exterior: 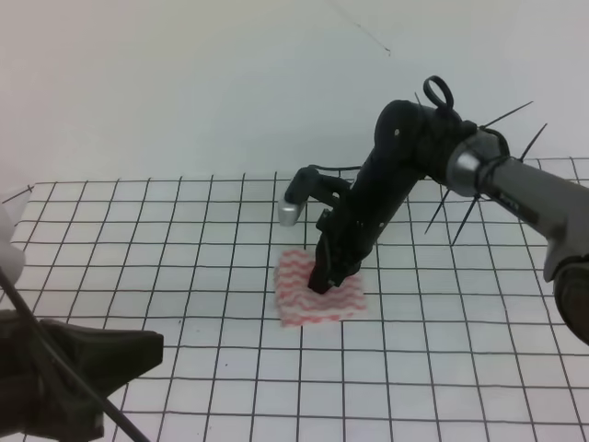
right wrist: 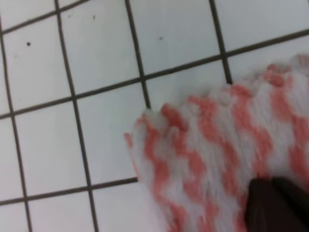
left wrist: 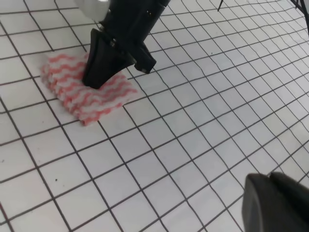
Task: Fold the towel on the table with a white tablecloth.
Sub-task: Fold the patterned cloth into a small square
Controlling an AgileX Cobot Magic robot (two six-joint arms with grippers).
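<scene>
Fingertips of my right gripper (exterior: 322,281) are planted on the towel (exterior: 319,296), tips drawn together into one dark wedge as the left wrist view shows them; whether they pinch a layer of cloth or merely press on it, I cannot tell. My left gripper (exterior: 64,368) sits low at the near left, well apart from the cloth, and I cannot tell how its fingers stand from the bit of it showing. The towel lies on the table with a white tablecloth (exterior: 479,368), about the middle of the grid, directly beneath the right fingers, so the right arm is much the nearer one. It reads as a compact, thick-looking patch, roughly square, perhaps slightly longer left to right, sitting a little skewed against the grid lines; its stripes run across it from left to right. In the right wrist view a rounded, fluffy corner (right wrist: 145,130) shows just beside the fingertips, with bare grid beyond it. I judge it may already be folded down, since it looks layered at the near edge. What matters next is that the cloth is straight under the fingers, so any lift would need to go cleanly upward, or the stack could drag.
</scene>
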